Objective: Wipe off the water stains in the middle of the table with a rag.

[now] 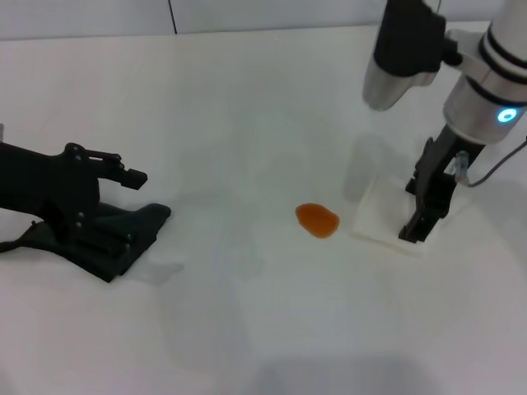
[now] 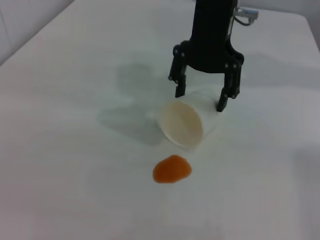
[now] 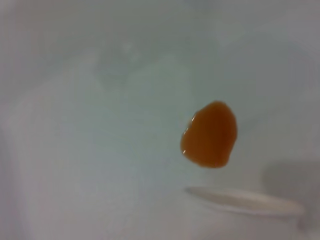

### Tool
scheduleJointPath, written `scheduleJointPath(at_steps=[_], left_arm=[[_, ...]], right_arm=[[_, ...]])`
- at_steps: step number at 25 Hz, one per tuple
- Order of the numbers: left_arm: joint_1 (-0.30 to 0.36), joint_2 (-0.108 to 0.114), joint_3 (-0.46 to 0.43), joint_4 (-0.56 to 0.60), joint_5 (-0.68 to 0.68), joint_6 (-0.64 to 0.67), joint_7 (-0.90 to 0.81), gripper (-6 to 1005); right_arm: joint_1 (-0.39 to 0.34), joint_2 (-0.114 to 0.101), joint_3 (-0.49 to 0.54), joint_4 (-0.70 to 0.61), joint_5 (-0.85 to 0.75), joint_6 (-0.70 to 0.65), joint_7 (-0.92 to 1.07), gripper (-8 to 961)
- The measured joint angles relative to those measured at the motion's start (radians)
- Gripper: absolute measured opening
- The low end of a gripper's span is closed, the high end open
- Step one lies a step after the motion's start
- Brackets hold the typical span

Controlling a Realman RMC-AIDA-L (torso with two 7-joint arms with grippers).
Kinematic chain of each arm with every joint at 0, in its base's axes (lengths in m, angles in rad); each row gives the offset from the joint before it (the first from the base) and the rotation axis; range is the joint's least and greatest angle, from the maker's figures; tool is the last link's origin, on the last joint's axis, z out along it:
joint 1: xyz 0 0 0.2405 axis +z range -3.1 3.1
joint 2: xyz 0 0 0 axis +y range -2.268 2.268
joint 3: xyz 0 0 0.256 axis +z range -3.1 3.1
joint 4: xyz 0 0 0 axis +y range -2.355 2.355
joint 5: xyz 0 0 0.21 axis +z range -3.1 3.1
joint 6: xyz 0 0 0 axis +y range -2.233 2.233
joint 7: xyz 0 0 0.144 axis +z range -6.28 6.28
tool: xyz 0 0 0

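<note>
Rag (image 1: 115, 234) lies nr counter's (image 1: 247, 99) left edge, left tool (image 1: 123, 175) over it, spread. Stain (image 1: 317, 220) mid-counter. Right tool (image 2: 205, 97) spread astride tipped cup (image 2: 182, 125). Grip rag firmly, then sweep across stain.

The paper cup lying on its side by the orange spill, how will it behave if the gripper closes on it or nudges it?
The paper cup lies on its side, so a nudge would probably roll it. Its thin wall looks crushable under the right gripper, whose open fingers straddle it. It seems light, likely to skid toward the orange stain.
</note>
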Motion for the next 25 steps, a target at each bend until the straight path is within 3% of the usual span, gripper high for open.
scheduleJointPath(at_steps=[4,15,25], left_arm=[[0.001,-0.002,0.009,-0.003,0.001,-0.010,0.002,882],[-0.005,-0.012,0.010,-0.004,0.010,-0.013,0.004,882],[-0.003,-0.012,0.010,-0.004,0.010,-0.014,0.004,881]], right_arm=[[0.032,0.006,-0.048,0.069,-0.001,0.046,0.030,755],[0.032,0.010,-0.133,0.138,0.011,0.138,0.054,752],[-0.013,0.007,-0.144,0.074,0.012,0.146,0.059,749]])
